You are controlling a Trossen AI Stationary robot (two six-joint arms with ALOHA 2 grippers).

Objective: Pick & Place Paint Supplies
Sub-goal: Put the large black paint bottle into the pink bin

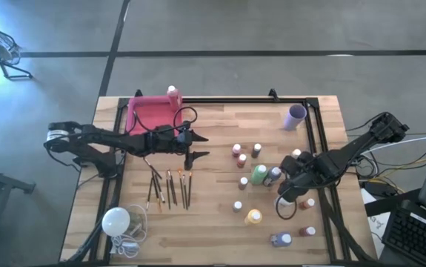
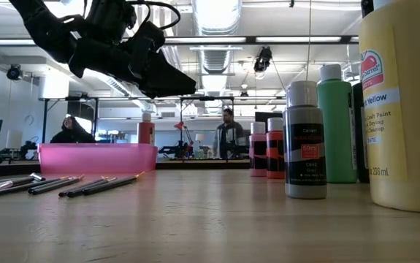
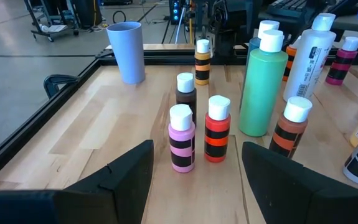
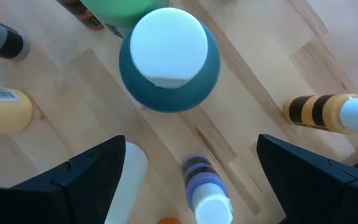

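Right gripper (image 1: pixel 293 187) hangs over the bottle cluster on the table's right half, claw spread wide and empty; in its wrist view a teal bottle (image 4: pixel 169 59) with a white cap sits directly below, between the two fingers. Left gripper (image 1: pixel 198 146) held above the table just past the brushes, only partly open, nothing in it, facing the small bottles.

Paint bottles stand upright and close together: tall green bottle (image 3: pixel 263 84), pink-and-black one (image 3: pixel 182 138) beside a red-and-black one (image 3: pixel 216 129), a yellow bottle (image 1: pixel 253 216) nearer the front edge. Several paintbrushes (image 1: pixel 170 188) lie flat in a loose row near the left arm. Pink tray (image 1: pixel 152 113) at the back left, one bottle standing at its far edge.

Judgement: bottles look rigid, smooth plastic, light, easy to topple; take them across the body below the cap. Neighbours crowd the teal one, so little side room. Brushes thin and likely to roll; pinch mid-handle
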